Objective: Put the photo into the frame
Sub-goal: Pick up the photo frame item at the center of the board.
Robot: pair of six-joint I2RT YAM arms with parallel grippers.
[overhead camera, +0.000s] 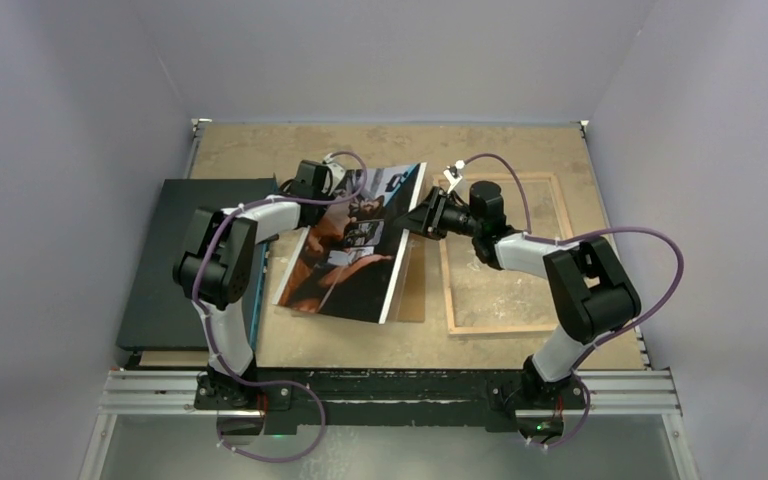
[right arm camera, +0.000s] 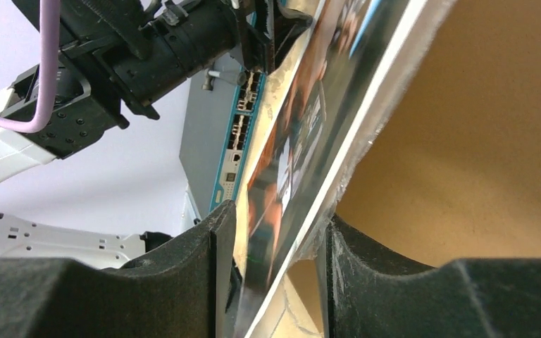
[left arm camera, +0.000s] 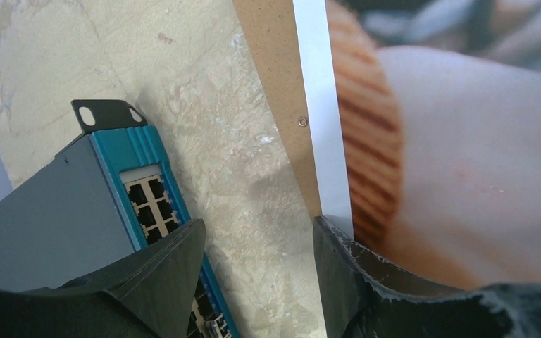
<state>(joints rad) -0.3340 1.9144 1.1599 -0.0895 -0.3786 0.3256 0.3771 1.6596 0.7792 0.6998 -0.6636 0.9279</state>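
Photo [overhead camera: 355, 240] leaned up in the middle, left of the frame [overhead camera: 500, 327] lying flat on the tabletop [overhead camera: 260, 150]. Left tool [left arm camera: 257, 232] was spread; right tool [right arm camera: 278, 232] sat around its white edge, grip unclear

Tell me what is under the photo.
A brown board shows as a strip along the right edge of the photo. The print covers the rest of the board and whatever else lies beneath.

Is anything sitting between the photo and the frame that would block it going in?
Nothing lies inside the frame. A flat brown board pokes out under the photo at its right edge, beside the frame, and the right arm crosses above the frame's far half.
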